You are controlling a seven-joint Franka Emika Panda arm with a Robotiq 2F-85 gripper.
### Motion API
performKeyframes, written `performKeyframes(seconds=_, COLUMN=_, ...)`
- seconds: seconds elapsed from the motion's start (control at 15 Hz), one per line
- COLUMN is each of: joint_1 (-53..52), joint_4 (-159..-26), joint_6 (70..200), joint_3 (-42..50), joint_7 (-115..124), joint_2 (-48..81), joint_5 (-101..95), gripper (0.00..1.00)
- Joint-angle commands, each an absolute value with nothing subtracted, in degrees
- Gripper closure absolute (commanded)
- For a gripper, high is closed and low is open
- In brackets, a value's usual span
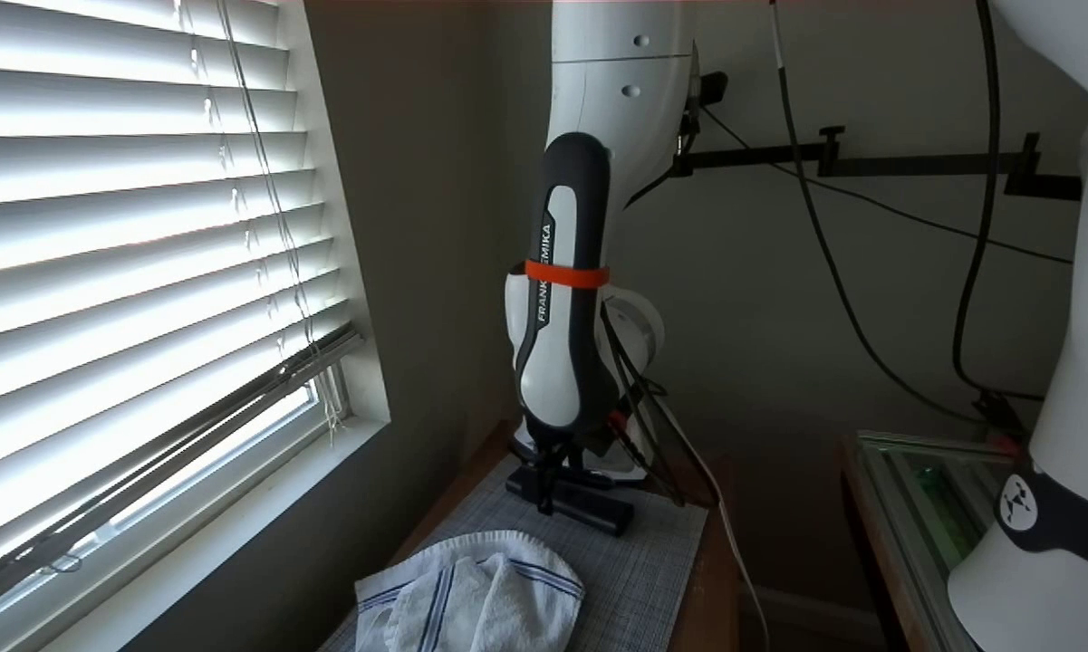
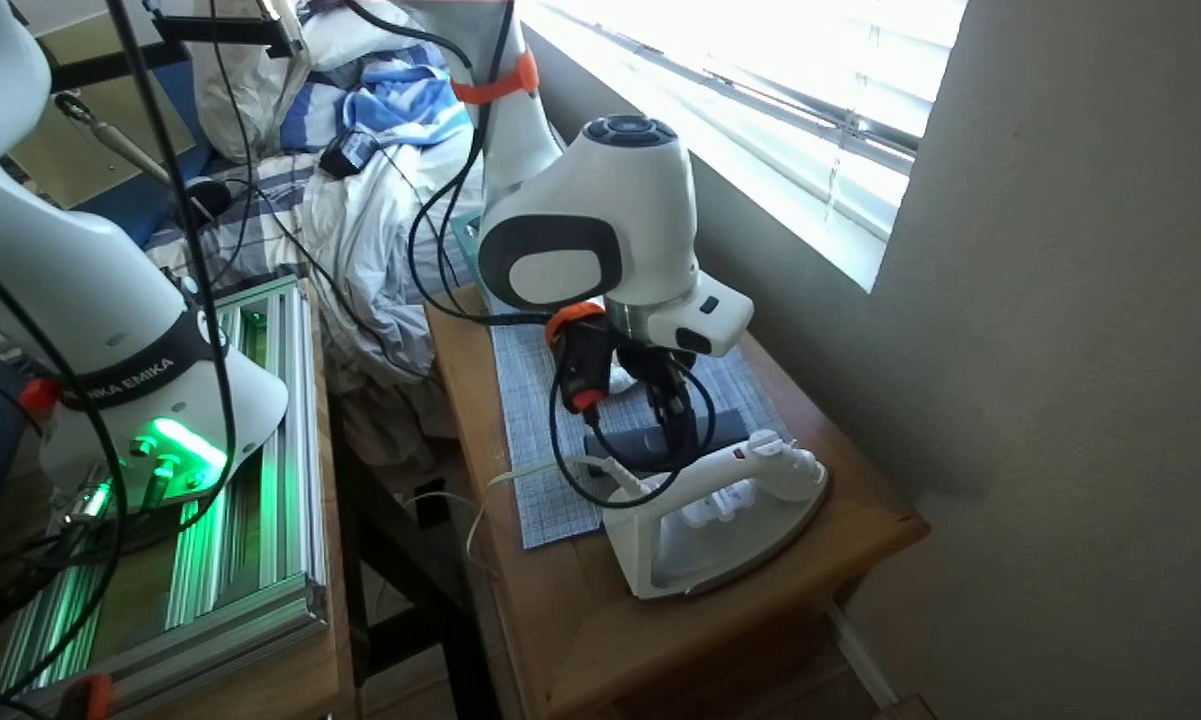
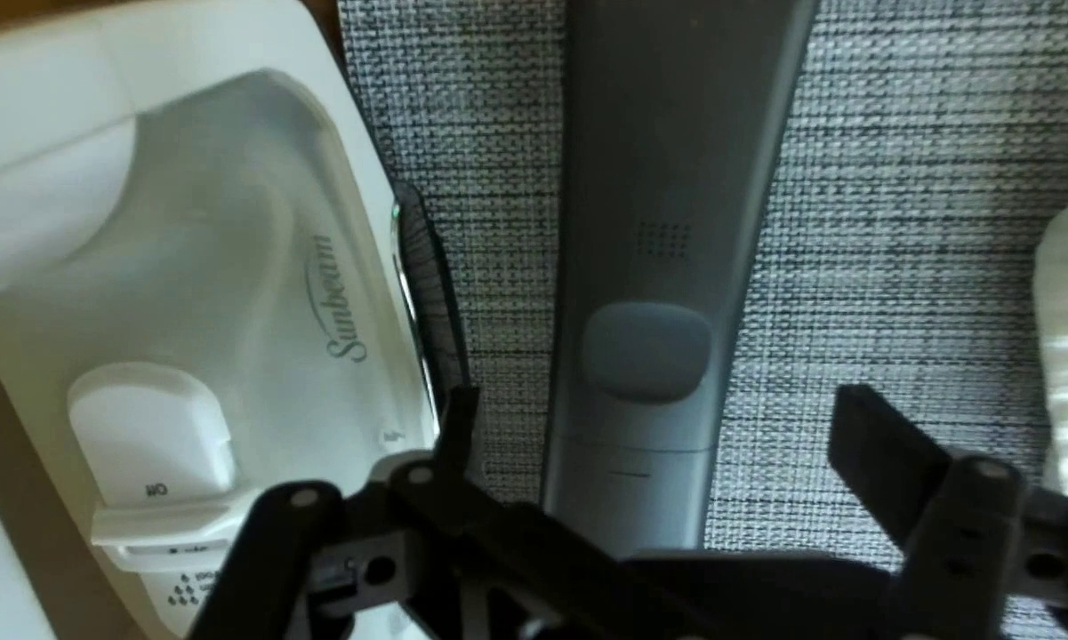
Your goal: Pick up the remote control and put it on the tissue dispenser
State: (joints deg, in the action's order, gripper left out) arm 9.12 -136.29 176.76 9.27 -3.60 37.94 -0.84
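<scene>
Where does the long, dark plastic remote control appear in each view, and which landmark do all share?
In an exterior view: the remote control, lower centre.
In an exterior view: the remote control, just below and right of centre, part-hidden.
In the wrist view: the remote control, middle, running down from the top edge.
Shared landmark: the grey woven placemat beneath.

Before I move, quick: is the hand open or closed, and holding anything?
Hand: open, holding nothing; in the wrist view the remote control shows between its parted jaws, with a gap on each side.
</scene>
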Motion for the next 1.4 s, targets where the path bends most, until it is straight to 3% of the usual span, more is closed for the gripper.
performKeyframes(seconds=0.0, joint_1=9.6, joint_4=-134.6, joint_6=177.7, joint_3=8.7, joint_7=-2.8, joint_2=40.5, joint_5=-0.6, gripper=0.00)
performKeyframes(seconds=0.13, joint_1=9.4, joint_4=-134.2, joint_6=177.2, joint_3=8.6, joint_7=-2.4, joint_2=41.2, joint_5=-0.4, gripper=0.03)
performKeyframes(seconds=0.33, joint_1=10.1, joint_4=-133.9, joint_6=176.9, joint_3=7.8, joint_7=-2.2, joint_2=41.9, joint_5=-0.1, gripper=0.18)
performKeyframes(seconds=0.47, joint_1=10.9, joint_4=-133.9, joint_6=177.3, joint_3=6.8, joint_7=-2.0, joint_2=42.2, joint_5=0.1, gripper=0.36)
performKeyframes(seconds=0.53, joint_1=11.8, joint_4=-133.7, joint_6=177.5, joint_3=6.0, joint_7=-2.2, joint_2=42.2, joint_5=0.3, gripper=0.51)
performKeyframes(seconds=0.73, joint_1=15.5, joint_4=-134.1, joint_6=177.6, joint_3=2.6, joint_7=-3.5, joint_2=41.1, joint_5=0.5, gripper=0.69)
performKeyframes(seconds=1.13, joint_1=26.4, joint_4=-137.3, joint_6=177.1, joint_3=-7.3, joint_7=-8.2, joint_2=37.0, joint_5=0.0, gripper=0.70)
performKeyframes(seconds=1.33, joint_1=26.9, joint_4=-139.4, joint_6=178.3, joint_3=-7.7, joint_7=-9.0, joint_2=35.0, joint_5=-0.1, gripper=0.70)
